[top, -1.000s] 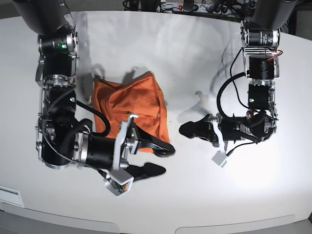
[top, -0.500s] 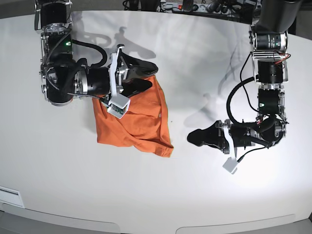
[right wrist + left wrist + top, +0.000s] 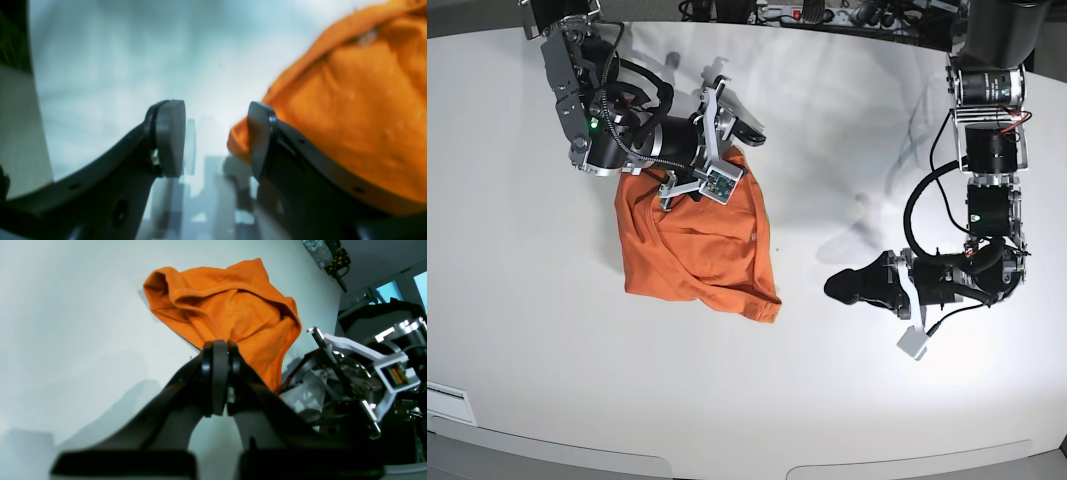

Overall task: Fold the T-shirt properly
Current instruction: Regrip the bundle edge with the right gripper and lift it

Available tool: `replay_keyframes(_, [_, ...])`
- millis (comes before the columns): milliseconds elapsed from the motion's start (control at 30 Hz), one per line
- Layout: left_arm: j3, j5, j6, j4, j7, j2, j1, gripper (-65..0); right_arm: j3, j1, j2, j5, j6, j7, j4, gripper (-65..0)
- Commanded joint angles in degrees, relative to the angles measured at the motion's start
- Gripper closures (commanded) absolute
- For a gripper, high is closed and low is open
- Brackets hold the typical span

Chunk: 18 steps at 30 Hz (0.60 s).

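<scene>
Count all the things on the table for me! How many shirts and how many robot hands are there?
T-shirt, orange: 1
Grippers: 2, the left gripper pinched shut and the right gripper open by the shirt
Table, white: 1
Total: 4

white table (image 3: 827,120) | cables + power strip (image 3: 802,12) at far edge | dark mug (image 3: 337,262)

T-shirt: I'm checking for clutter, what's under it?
The T-shirt lies bunched on the bare white table. Nothing sticks out at its edges; anything beneath the fabric is hidden.
</scene>
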Motion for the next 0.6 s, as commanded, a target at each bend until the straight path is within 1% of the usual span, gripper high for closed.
replay_keyframes(0, [-0.35,-1.77,-0.72,0.90,-0.44,-0.35,-1.95,0.0,-0.37,0.92,0.24,-0.22,0.08,0.81,0.92,-31.3])
replay_keyframes(167, [-0.33,-1.79,-0.74,0.90,-0.44,-0.46,-1.90,0.0,-1.09,0.92,0.74,-1.60,0.08,1.05,0.87,-31.3])
replay_keyframes(300, [-0.33,-1.79,-0.72,0.90,-0.44,-0.46,-1.90,0.0,-1.09,0.90,1.79,-8.68,0.08,4.17,0.87,-31.3])
replay_keyframes(500, [-0.33,-3.06,-0.74,0.90,-0.44,-0.46,-1.92,0.0,-1.09,0.92,2.10,-9.46,0.08,4.79,0.37,-31.0])
replay_keyframes(533, [-0.33,-3.06,-0.74,0.90,-0.44,-0.44,-1.92,0.0,-1.09,0.92,2.08,-9.46,0.08,5.01,-0.15,-28.7])
replay_keyframes(567, [-0.35,-3.04,-0.74,0.90,-0.44,-0.46,-1.92,0.0,-1.09,0.90,2.08,-9.46,0.08,5.38,-0.83,-23.8])
